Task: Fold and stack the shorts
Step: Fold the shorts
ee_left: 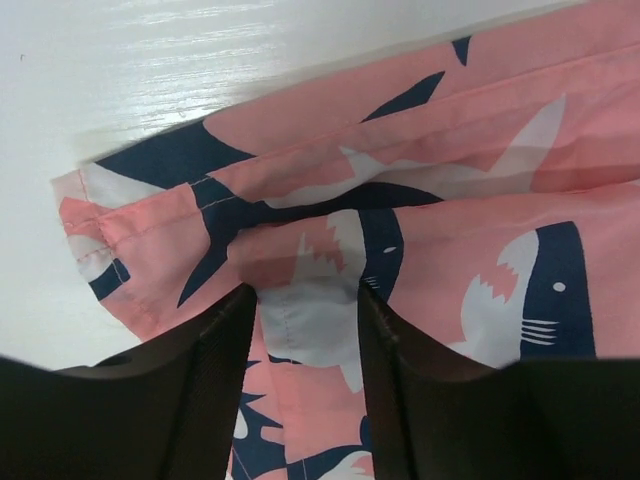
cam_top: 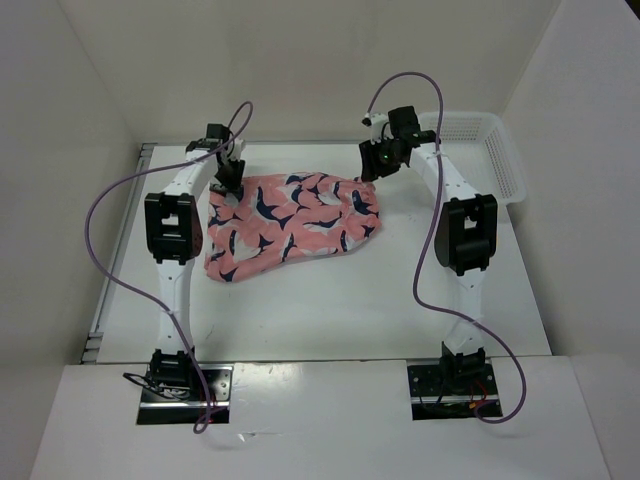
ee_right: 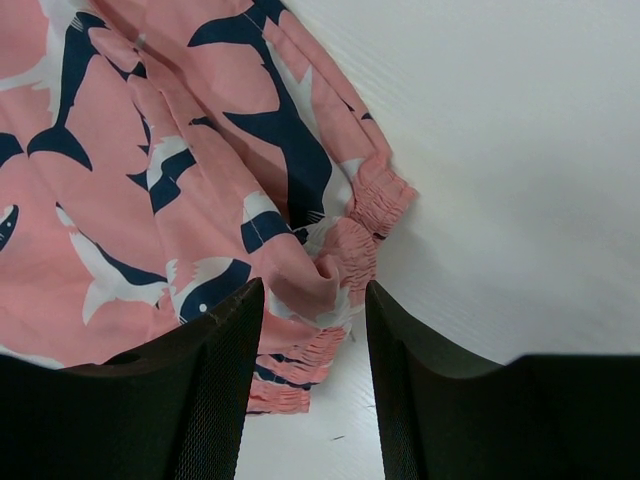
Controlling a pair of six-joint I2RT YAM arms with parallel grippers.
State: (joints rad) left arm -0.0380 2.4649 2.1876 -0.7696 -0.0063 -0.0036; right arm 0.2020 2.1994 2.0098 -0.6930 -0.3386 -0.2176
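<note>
A white basket (cam_top: 492, 150) sits at the table's (cam_top: 330, 300) far-right corner.

Robotics lab test cell, bare white enclosure walls (cam_top: 300, 70), white table (cam_top: 330, 310), purple cabling (cam_top: 98, 240)

"How do your arms sit?"

"Both stretch forward from their bases. My left arm (cam_top: 175, 230) climbs to its elbow and then drops at the far left. My right arm (cam_top: 462, 235) does the same at the far right, well apart from it."

"And the wrists?"

"My left wrist (cam_top: 216, 140) tips steeply down. My right wrist (cam_top: 400, 130) leans down and inward, toward the left arm."

"The jaws?"

"My left jaws stand parted, with a plain gap between the dark ribbed fingers (ee_left: 190, 390). My right jaws are parted about as wide, their fingers (ee_right: 200, 390) low in my wrist view."
</note>
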